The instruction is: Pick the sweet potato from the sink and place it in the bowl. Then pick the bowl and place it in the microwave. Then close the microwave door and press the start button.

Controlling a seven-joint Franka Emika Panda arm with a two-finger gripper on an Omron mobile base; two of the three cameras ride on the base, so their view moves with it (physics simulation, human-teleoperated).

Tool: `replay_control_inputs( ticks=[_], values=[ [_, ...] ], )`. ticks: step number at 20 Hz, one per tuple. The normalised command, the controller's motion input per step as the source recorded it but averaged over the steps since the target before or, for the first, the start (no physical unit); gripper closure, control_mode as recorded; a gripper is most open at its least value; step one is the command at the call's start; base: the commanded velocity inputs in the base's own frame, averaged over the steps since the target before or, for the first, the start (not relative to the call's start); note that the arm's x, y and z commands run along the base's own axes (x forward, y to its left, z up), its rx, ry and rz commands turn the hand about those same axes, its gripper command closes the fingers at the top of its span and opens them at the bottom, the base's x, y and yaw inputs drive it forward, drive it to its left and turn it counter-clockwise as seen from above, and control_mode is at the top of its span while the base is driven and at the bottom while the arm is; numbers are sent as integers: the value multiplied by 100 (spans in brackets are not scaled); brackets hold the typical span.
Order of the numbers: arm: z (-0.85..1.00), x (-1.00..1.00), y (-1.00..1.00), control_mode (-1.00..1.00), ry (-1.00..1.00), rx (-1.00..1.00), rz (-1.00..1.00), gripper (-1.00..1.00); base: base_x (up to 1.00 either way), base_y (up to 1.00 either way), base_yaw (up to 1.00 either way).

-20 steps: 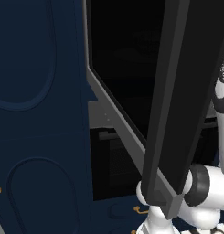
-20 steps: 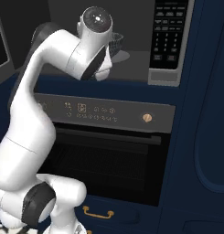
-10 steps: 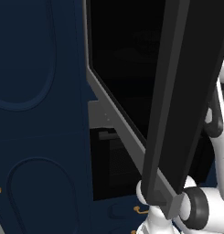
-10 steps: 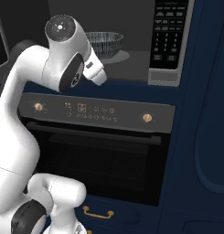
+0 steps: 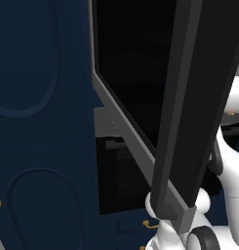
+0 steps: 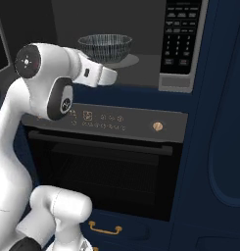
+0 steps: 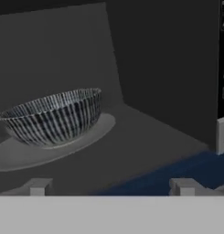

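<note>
The shallow round bowl (image 6: 105,47) with its finely streaked pale wall sits on the round grey turntable plate (image 6: 127,61) inside the dark-walled built-in microwave (image 6: 185,84), whose wide black glass door (image 5: 199,97) stands swung open at the left. Just outside the microwave's opening, the end effector (image 7: 111,186) has its two grey fingertips (image 7: 38,186) spread wide apart, holding nothing. Right of the bowl is the microwave's black keypad panel (image 6: 179,37); below is a black oven (image 6: 107,162).

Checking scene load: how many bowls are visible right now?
1. The bowl sits on the round turntable plate inside the open microwave, left of its keypad. Its inside can be partly seen from these angles, and no other bowl shows.
</note>
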Motion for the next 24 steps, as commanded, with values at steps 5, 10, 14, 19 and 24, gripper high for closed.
replay_control_inputs(
  ticks=[5,10,14,19,24],
  values=[
    [-27,-6,-9,-100,-36,-52,0,-100,0,0,0],
    [-2,-7,1,-100,-43,-50,0,-100,0,0,0],
    [0,-24,19,-100,-33,-43,-2,-100,0,0,0],
    [0,-36,43,-100,-20,-32,-17,-100,0,0,0],
    [0,-44,50,-100,-7,-16,-34,-100,0,0,0]
  ],
)
